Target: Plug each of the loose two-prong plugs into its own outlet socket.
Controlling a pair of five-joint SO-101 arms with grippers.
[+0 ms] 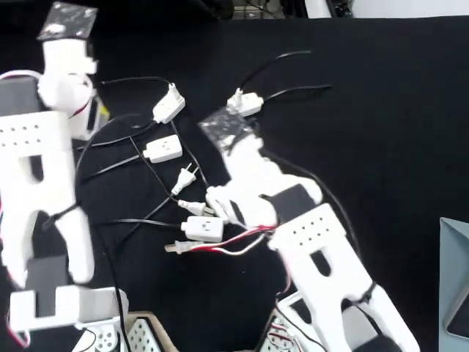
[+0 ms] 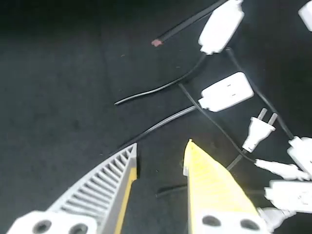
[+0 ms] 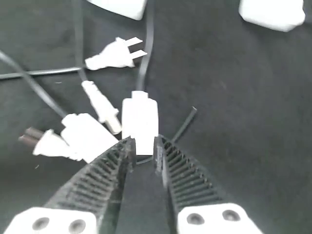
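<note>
— What lies underneath?
— A black counter (image 1: 381, 110) strewn with cords. A pale strip of room (image 1: 410, 7) shows beyond its far edge.
— Any containers?
— A grey bin (image 1: 453, 249) stands at the counter's edge, on the right arm's side. Its contents I cannot make out.
— And the claws?
— The right claw (image 3: 144, 144) hovers over a corded white block (image 3: 140, 117). The left claw (image 2: 162, 144) is partly open above the cords, holding nothing.
— The plugs?
— A two-prong plug (image 1: 187, 176) lies loose, between an outlet socket (image 1: 163, 149) and the right claw.

Black cloth-covered table (image 1: 396, 132), evenly lit
</note>
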